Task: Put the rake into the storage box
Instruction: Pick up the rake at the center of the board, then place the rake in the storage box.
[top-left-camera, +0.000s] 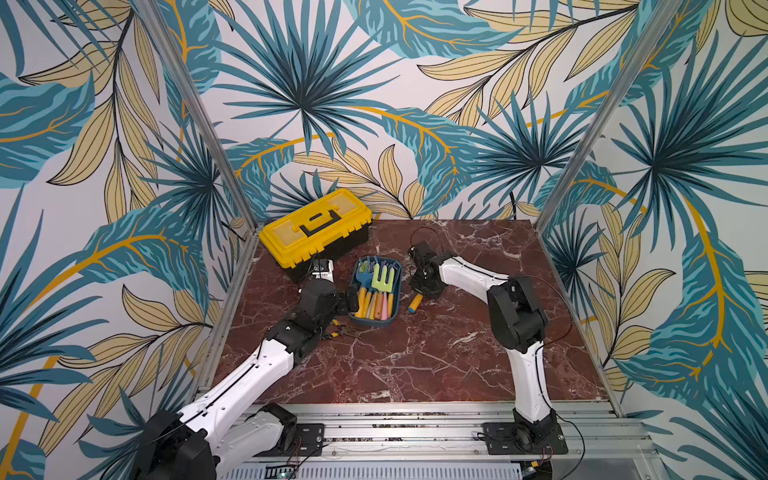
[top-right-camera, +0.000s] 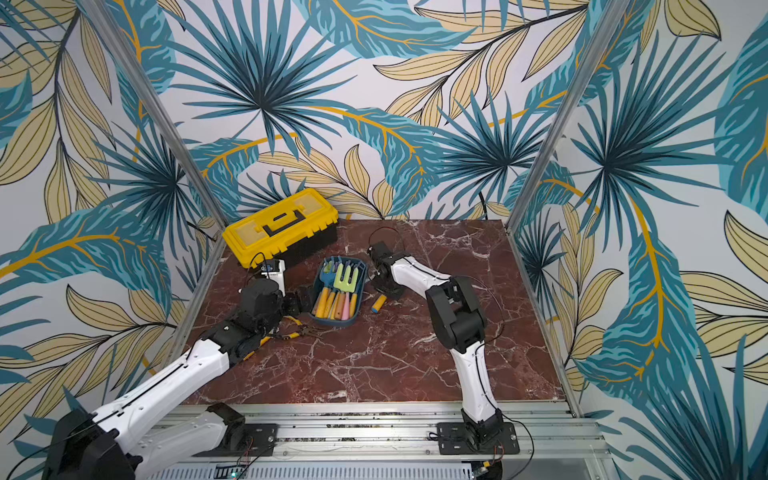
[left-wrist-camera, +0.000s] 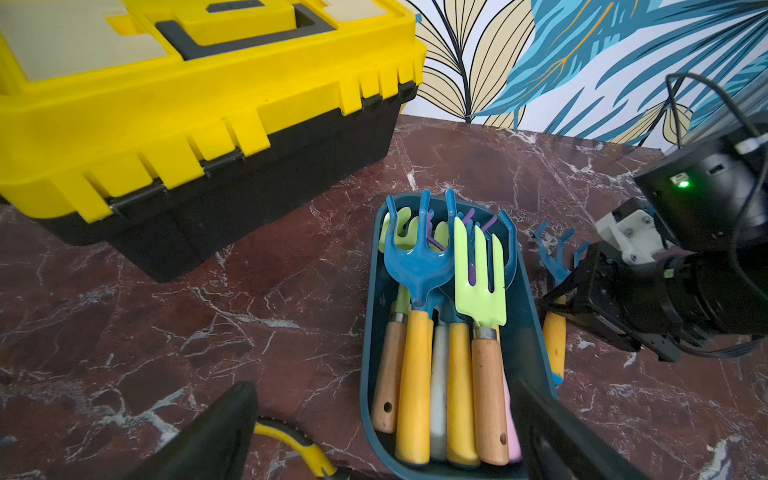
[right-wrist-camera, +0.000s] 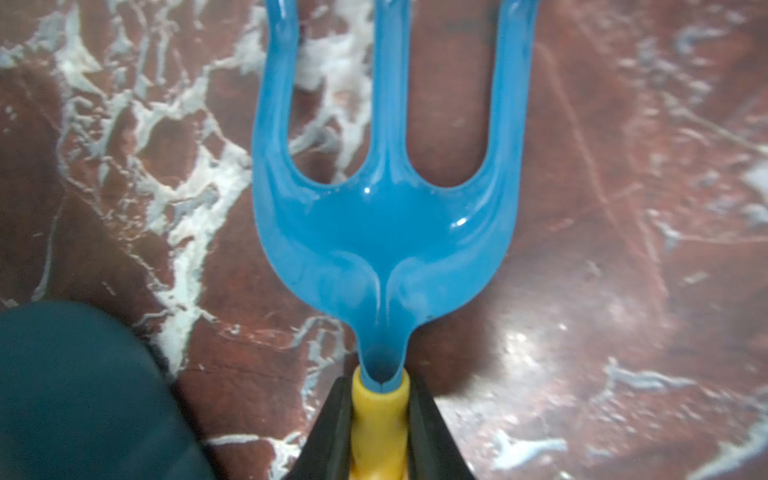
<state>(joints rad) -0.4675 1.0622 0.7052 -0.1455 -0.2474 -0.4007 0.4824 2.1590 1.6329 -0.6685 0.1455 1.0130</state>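
In both top views the light is bright and even and comes from above, and the arms drop only soft shadows on the tabletop (top-left-camera: 415, 365). The right wrist view is fuzzy all over: the rake (right-wrist-camera: 382, 232) has tiny white shiny spots and a dark shadow beside it, and the storage box (right-wrist-camera: 83, 395) is just a dark blur. The left wrist view is sharp in the middle, and the yellow toolbox (left-wrist-camera: 208, 104) looks very bright.

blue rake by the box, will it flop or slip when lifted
Probably stiff: the rake has a glossy one-piece head. The right gripper is shut on its round yellow handle near the neck, so it could twist or slide a little. Likely balanced: head and handle lie either side of the grip.
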